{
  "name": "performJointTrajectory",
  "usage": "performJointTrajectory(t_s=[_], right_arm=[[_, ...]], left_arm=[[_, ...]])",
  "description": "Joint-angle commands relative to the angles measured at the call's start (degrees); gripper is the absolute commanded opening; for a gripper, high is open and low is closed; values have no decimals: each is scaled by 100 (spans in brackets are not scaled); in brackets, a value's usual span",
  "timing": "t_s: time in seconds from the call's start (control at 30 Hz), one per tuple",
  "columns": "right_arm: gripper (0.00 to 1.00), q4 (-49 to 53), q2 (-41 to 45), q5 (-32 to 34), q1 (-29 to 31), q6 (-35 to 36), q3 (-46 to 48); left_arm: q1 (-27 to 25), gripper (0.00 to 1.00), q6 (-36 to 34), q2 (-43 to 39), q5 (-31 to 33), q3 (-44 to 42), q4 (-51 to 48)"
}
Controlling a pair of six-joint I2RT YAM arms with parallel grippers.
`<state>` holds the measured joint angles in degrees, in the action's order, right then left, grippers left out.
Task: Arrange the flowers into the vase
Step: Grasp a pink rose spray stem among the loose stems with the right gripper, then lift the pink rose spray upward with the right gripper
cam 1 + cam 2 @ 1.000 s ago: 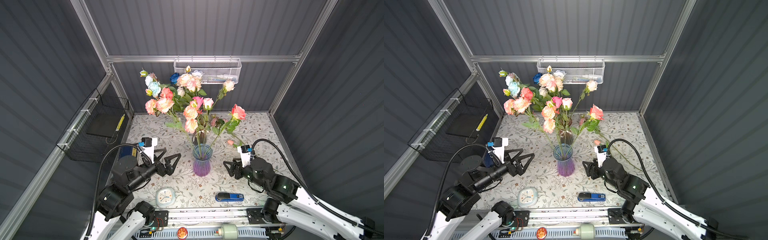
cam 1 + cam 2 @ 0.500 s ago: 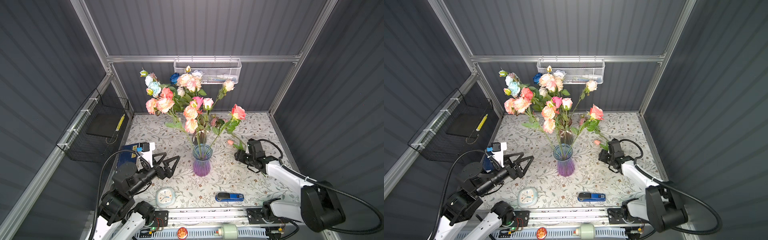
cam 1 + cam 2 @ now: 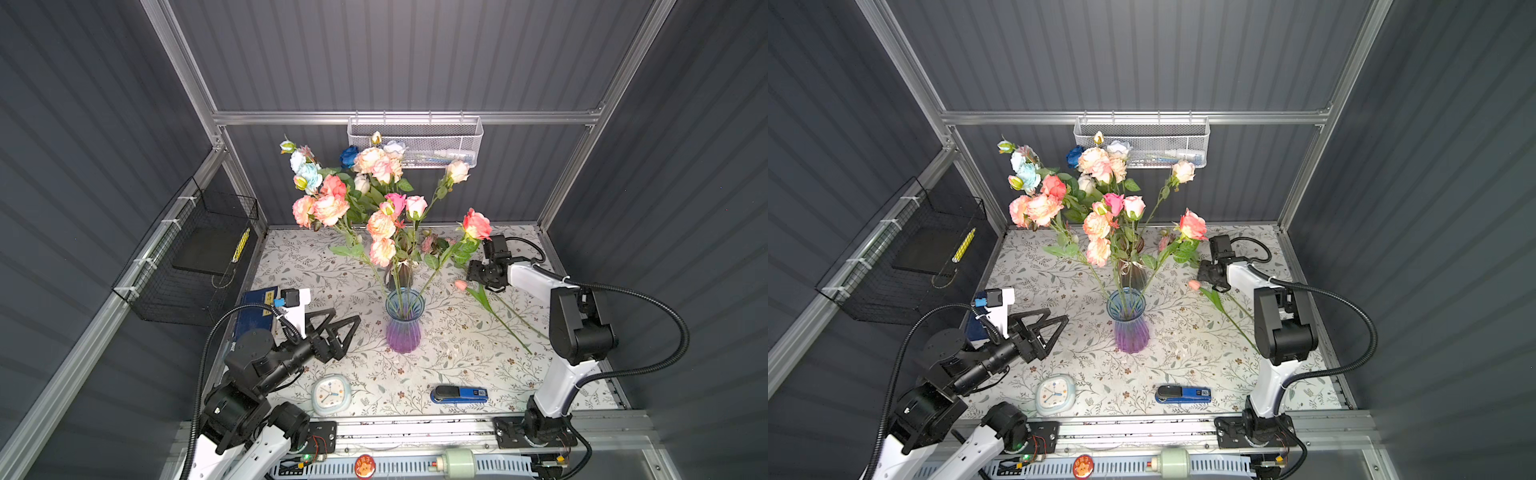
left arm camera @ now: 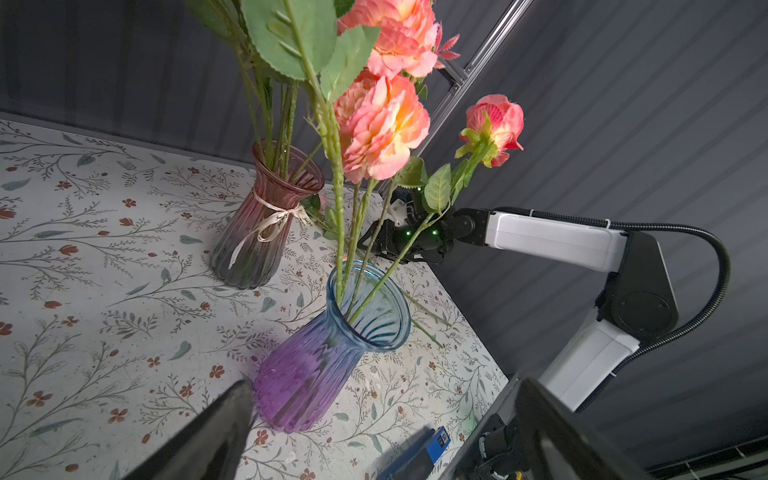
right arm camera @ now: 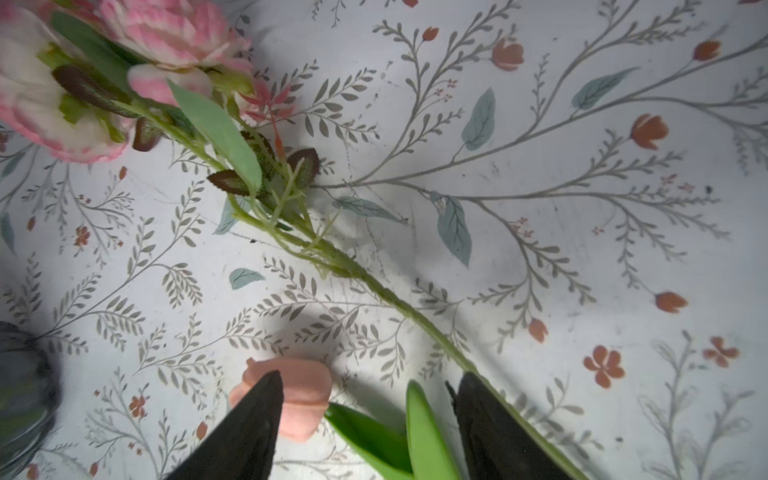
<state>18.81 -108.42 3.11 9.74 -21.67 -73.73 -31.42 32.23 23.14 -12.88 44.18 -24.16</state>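
Right gripper (image 5: 370,376) — now swung out from vase (image 3: 402,328) to pink tulip (image 3: 460,285) on worktop (image 3: 316,274); jaws apart astride it, pickup pending. Left gripper (image 3: 345,316) — jaws wide, empty.

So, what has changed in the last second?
The right pincer swung from beside the blue-purple vase toward the back and now hangs open over the loose pink tulip on the table; nothing gripped. The left pincer, open, and the flowers in the vase stayed put.
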Motion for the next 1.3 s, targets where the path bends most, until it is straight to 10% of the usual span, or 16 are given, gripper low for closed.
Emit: performJointTrajectory(t_s=[0.0,0.47,0.63,1.27], right_arm=[[69,884,-334,167,-25,381,-591],[62,2478,-1769,166,-16,1115,-2403],[36,2777,-2033,-19,-16,1257,-2803],[0,1175,-564,120,-51,928,-1216]], left_arm=[[-22,100,31,6,-75,-12,-49],[-22,100,-62,13,125,97,-311],[-22,100,-85,8,193,162,-421],[-22,100,-59,3,153,191,-386]])
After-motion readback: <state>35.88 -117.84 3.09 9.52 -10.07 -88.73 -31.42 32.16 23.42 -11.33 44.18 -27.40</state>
